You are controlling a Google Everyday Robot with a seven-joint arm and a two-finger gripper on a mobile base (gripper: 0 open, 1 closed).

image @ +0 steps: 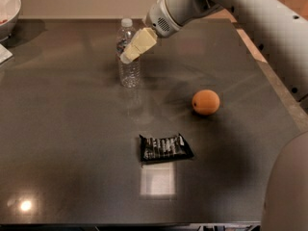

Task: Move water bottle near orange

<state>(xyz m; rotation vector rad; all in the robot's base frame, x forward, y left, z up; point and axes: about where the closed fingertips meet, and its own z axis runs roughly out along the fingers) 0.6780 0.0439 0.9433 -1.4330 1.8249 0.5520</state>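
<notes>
Small clear ribbed plastic water bottle [130, 75] upright, upper centre of dark table [72, 129], well apart from round orange [206, 102]. My gripper [132, 51] overlaps its label; open or closed, cannot tell. Light, crushable, slippery: hold mid-body, gently.

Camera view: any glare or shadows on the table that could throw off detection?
Camera view: a bright rectangular reflection sits on the table just in front of the black wrapper, with a smaller hotspot near the front left corner; the orange casts a soft shadow beside it; the hand overlaps the water bottle at its upper part, far centre.
</notes>
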